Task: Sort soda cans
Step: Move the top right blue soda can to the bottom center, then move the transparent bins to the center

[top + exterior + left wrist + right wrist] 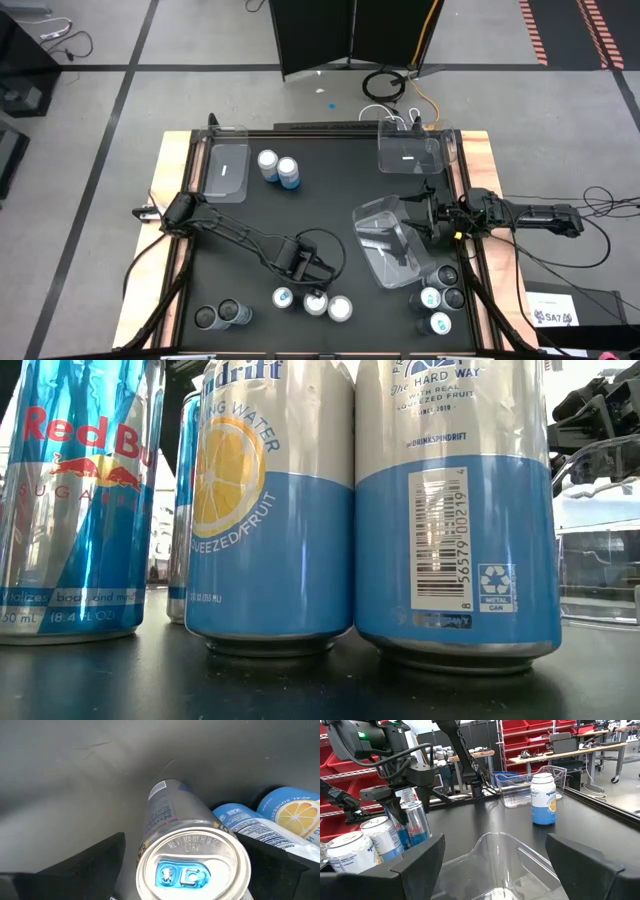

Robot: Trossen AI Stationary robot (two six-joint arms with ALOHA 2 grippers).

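Observation:
A slim silver and blue soda can point(192, 865) with a blue tab stands upright on the black table near its front edge. My left gripper point(412, 802) points straight down over it, open, with one finger on each side of the can's top. Two white and light-blue cans point(380, 837) point(347, 852) stand just to its right, and they fill the low view point(455, 510). My right gripper point(495, 870) rests level and open at the table's right edge, holding nothing, with a clear bin point(505, 855) in front of it. My left gripper reaches down around the top of the silver and blue can. A gap shows between one finger point(95, 865) and the can's rim point(142, 865). I cannot tell whether the other finger point(275, 865) touches the can. The can stands upright on the table.
Two cans point(278, 167) stand at the far left beside a clear bin point(228, 165). A second bin point(410, 150) sits at the far right. Two dark cans point(218, 316) stand at the front left, and several cans point(441, 298) cluster at the front right.

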